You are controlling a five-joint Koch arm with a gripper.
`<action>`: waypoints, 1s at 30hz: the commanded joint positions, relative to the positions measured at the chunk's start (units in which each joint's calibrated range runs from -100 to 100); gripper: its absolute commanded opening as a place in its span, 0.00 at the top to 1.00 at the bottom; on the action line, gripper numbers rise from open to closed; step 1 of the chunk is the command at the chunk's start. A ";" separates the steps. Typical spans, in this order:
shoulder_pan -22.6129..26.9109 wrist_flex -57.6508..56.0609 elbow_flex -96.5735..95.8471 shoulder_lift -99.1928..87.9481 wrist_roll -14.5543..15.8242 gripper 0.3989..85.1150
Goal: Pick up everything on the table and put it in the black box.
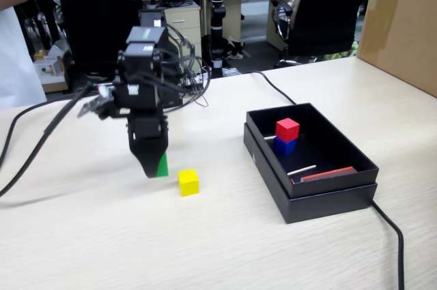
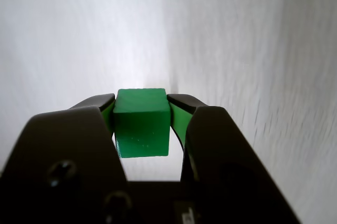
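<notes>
In the wrist view the gripper (image 2: 142,121) is closed on the green cube (image 2: 142,124), its two dark jaws pressed against the cube's left and right faces with no gap showing on either side. The jaws are drawn in to just the cube's width. The cube sits squarely between the tips, its top face level and catching light, and green reflections show on the inner faces of the jaws. Behind it lies the pale bench surface (image 2: 253,50).

In the fixed view the arm stands at the left of the bench (image 1: 205,235), with the gripper (image 1: 156,167) pointing straight down. Only a sliver of the green cube (image 1: 162,165) shows at the right edge of the jaw tips, at or just above the benchtop; whether it touches the surface cannot be told. The yellow cube (image 1: 188,182) rests on the bench just to the right of the gripper and slightly nearer, apart from it.

The black box (image 1: 328,198) sits to the right, well apart from the gripper, nested in its lid. Inside, toward its far left part, the red cube (image 1: 287,129) is stacked on the blue cube (image 1: 285,146). A white stick (image 1: 301,170) and a red strip (image 1: 328,174) lie nearer in the box. A black cable (image 1: 389,225) runs along the bench past the box's near right corner, and a brown carton (image 1: 403,27) stands at the far right.
</notes>
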 commanded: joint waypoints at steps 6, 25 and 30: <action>13.09 -0.25 -3.99 -22.07 6.79 0.92; 21.64 -1.37 9.79 12.01 13.72 0.91; 21.68 -4.83 9.79 14.42 14.26 0.65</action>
